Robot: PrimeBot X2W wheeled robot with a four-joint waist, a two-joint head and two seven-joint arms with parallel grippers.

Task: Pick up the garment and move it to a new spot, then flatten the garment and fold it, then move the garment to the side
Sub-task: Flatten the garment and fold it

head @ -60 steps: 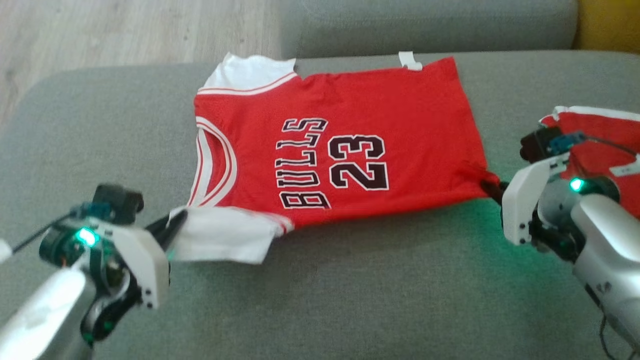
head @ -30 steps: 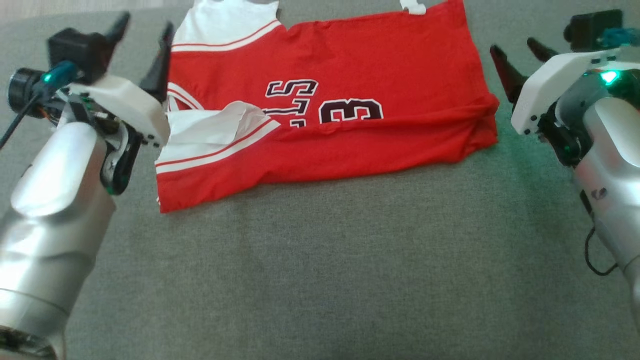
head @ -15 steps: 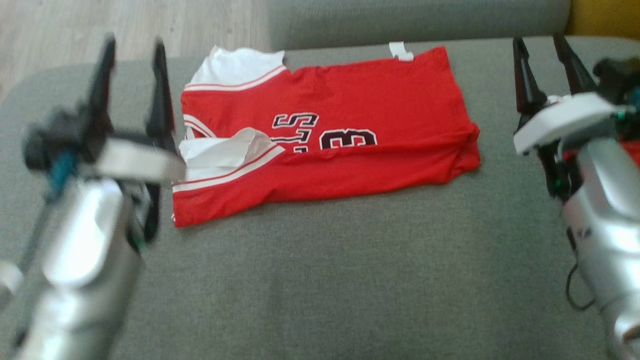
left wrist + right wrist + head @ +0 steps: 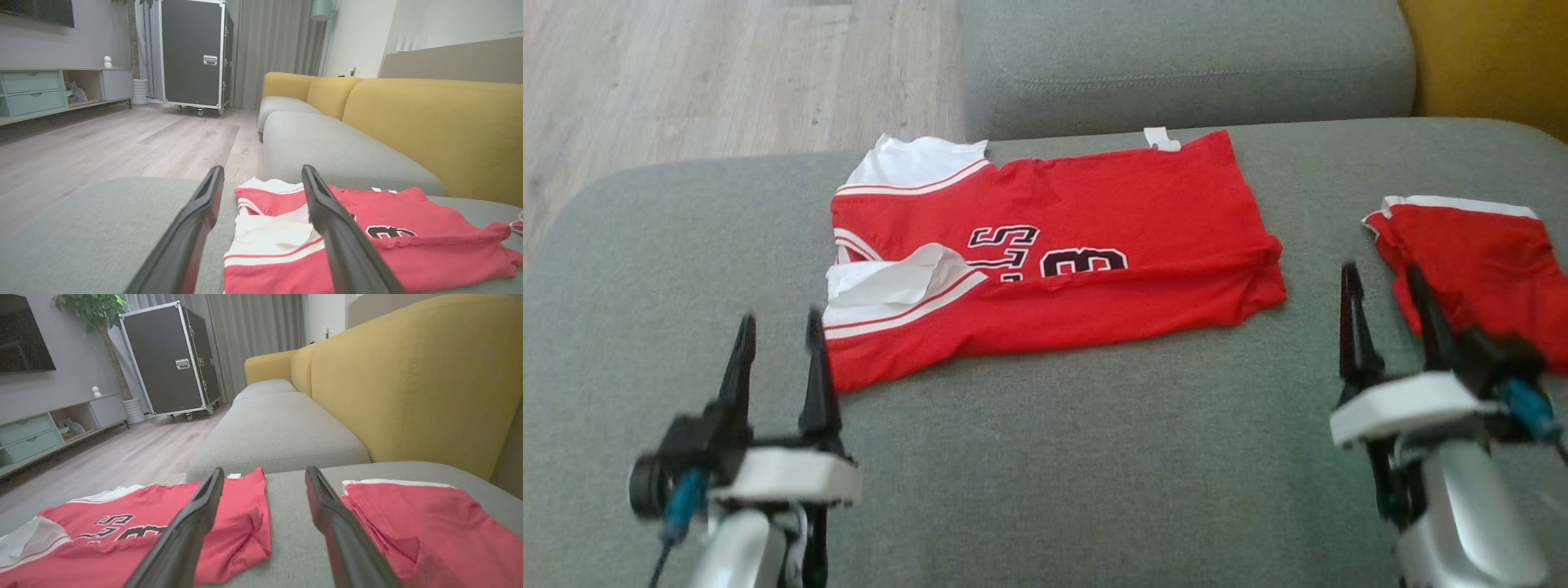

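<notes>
In the head view the red jersey (image 4: 1054, 269) lies on the grey seat cushion (image 4: 1054, 474), toward its far edge and left of centre. Its long axis runs across the cushion, with the white collar and sleeve end toward the left edge and the hem toward the right. Its near long edge is already turned up over the lower half of the print. The left gripper (image 4: 781, 318) stands with fingers spread wide and empty, its tips just short of the jersey's near-left corner. The right gripper (image 4: 1382, 269), equally wide and empty, sits off the hem end, over the bare strip between the hem and a second red garment (image 4: 1470, 261) folded near the cushion's right edge. The left arm looks the nearer of the two to cloth. In the left wrist view the jersey's collar end lies straight ahead and a little right of the spread fingers. In the right wrist view the hem corner lies ahead to the left, the other garment to the right, and grey cushion shows between the fingers. Any crosswise fold, I judge, means each arm reaching forward and inward to its own end.
</notes>
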